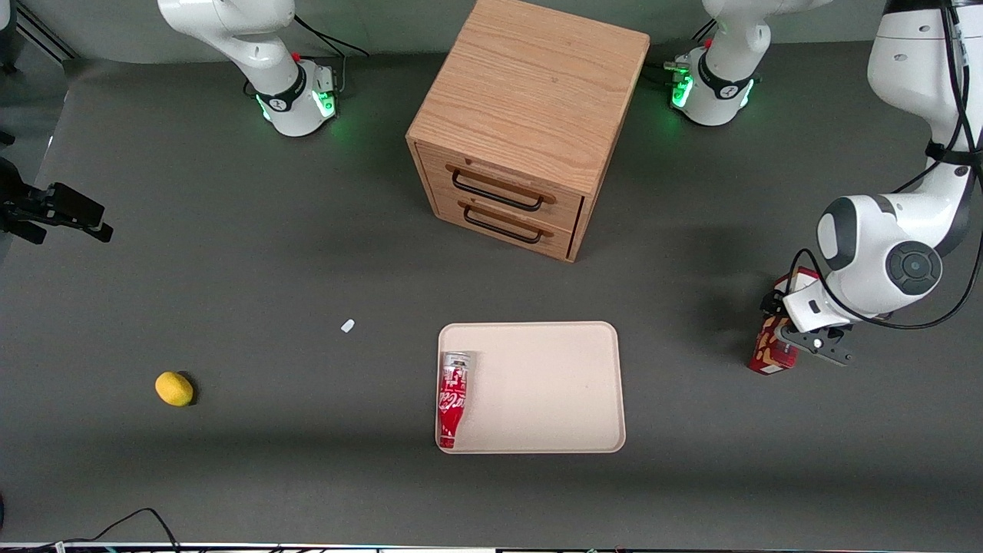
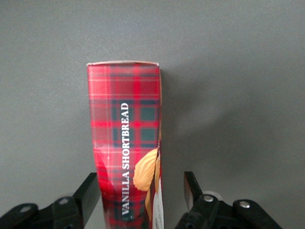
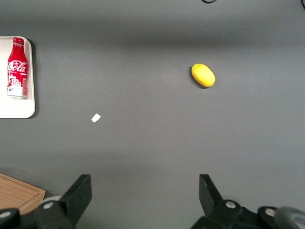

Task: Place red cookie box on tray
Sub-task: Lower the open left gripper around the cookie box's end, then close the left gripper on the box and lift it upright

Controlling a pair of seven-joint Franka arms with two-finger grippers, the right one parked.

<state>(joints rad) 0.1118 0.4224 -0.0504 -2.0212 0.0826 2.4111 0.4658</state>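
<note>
Gripper: left arm's gripper (image 2: 142, 195) low over the table at the working arm's end, fingers (image 2: 90, 193) spread and straddling the box; one finger looks to touch the box's side, the other stands off with a clear gap. Not clamped.

Red cookie box: red cookie box (image 2: 126, 143) between the fingers, plaid face with "VANILLA SHORTBREAD" lettering and a cookie picture toward the wrist camera. In the front view the red cookie box (image 1: 770, 355) appears to lie on its long narrow side on the table, its middle hidden by the gripper (image 1: 810, 338). Whether it is tilted I cannot tell.

Step in hand: judged as the grasp, fingers placed around the box and not yet closed.

Tray: tray (image 1: 568, 384) lies flat, well apart from the box, toward the table's middle and nearer the front camera than the wooden cabinet (image 1: 522, 123).

Tray contents: Coca-Cola bottle (image 1: 453, 398) on its side along the tray edge toward the parked arm; the rest is bare.

Next move calls for: closing squarely on the box, lifting clear, carrying sideways to the bare part, well off the bottle.

Elsewhere: lemon (image 1: 174, 389) and small white scrap (image 1: 348, 326) toward the parked arm's end.
</note>
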